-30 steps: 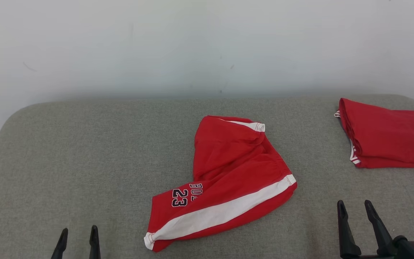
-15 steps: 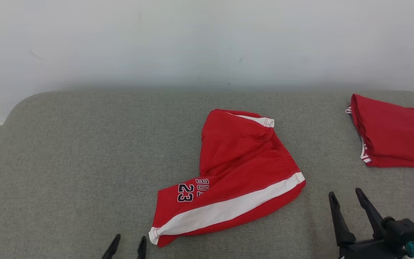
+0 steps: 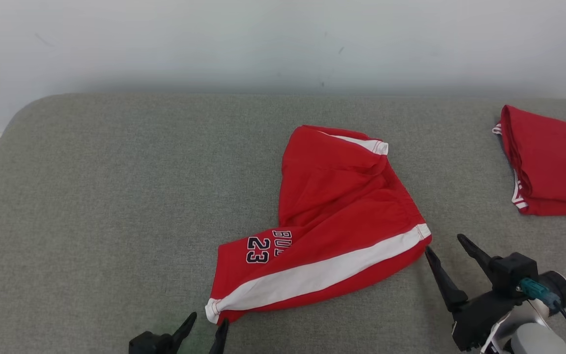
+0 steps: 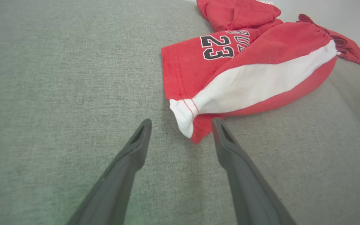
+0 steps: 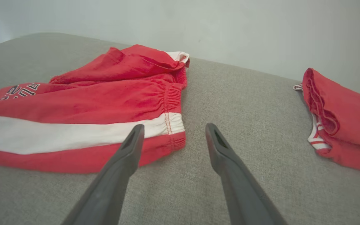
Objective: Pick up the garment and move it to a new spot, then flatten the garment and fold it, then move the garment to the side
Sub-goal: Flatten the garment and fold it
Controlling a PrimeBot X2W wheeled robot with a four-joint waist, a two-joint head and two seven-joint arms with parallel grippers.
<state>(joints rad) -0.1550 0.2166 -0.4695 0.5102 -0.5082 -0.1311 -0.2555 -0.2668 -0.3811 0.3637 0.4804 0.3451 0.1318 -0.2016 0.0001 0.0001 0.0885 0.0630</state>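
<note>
Lettering (image 3: 282,242) on garment (image 3: 342,216) partly hidden

— What are we working on here?
— We have a grey fabric-covered surface (image 3: 116,196) with rounded far corners.
— And what do we find lying on it?
— Near the middle we see rumpled red shorts (image 3: 332,206), their white stripe (image 3: 322,274) along the near edge and "23" printed toward the left. At the far right lies a folded red garment (image 3: 553,162), well apart from them.
</note>
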